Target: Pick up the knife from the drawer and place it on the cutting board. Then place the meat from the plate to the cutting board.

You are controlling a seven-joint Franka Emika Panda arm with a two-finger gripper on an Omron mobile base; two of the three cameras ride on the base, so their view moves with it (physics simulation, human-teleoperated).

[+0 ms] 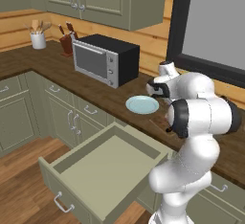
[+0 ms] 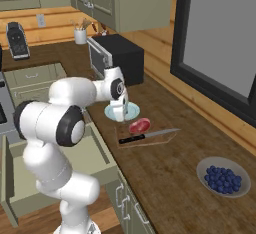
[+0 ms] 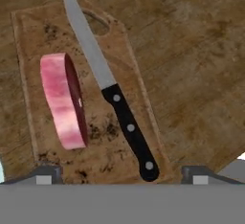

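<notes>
The main risk now is a clumsy exit: the gripper hangs directly over the cutting board with its jaws spread wide and holding nothing, its two dark tips low at the near end of the board, one beside the butt of the knife handle, so a sideways sweep rather than a clean lift could catch the handle and spin or drag the blade off the board; a dip could also nudge the meat, which stands on its edge like a thick slice and looks as if a light knock would tip or roll it. The knife's tip reaches past the far end of the board onto the counter, so even a small push could swing it further off. Both task things appear to be in place: in the right base view the meat lies on the board with the knife just in front of it, and the pale blue plate sits bare just beside the board. The drawer stands pulled out with nothing in it, and a base move could bump it. As for the knife's lie, in the hand view its long axis runs along the board's length, slightly slanted, black handle toward the gripper and point away near the board's handle slot; the meat lies roughly parallel beside it, close but not touching
</notes>
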